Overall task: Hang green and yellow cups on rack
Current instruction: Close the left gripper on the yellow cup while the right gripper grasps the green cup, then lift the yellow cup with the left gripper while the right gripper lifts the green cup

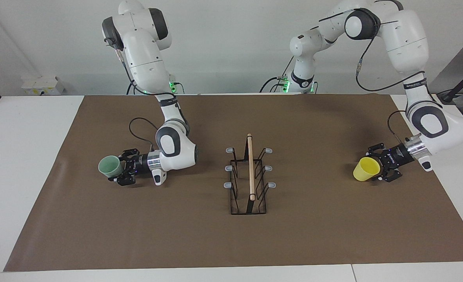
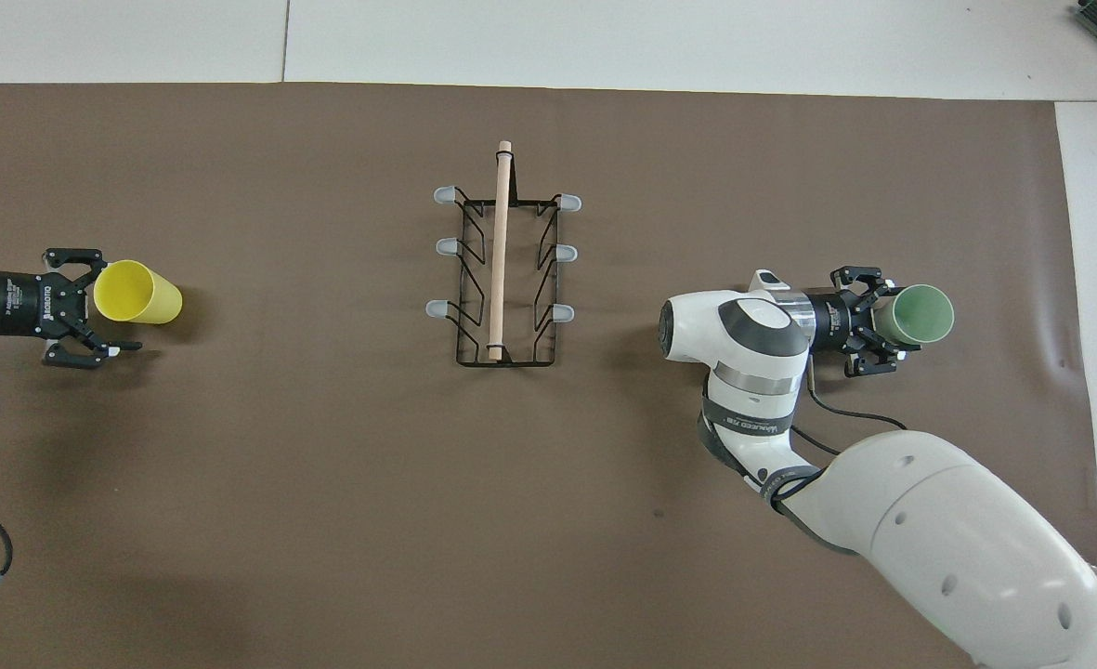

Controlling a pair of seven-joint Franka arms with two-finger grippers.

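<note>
Right gripper [image 2: 882,321] clamped on green cup [image 2: 920,316] at the rack's [image 2: 502,269] three o'clock overhead, left gripper [image 2: 102,307] spread wide around yellow cup [image 2: 137,293] at nine o'clock, both cups low over the desk [image 2: 325,465].
</note>
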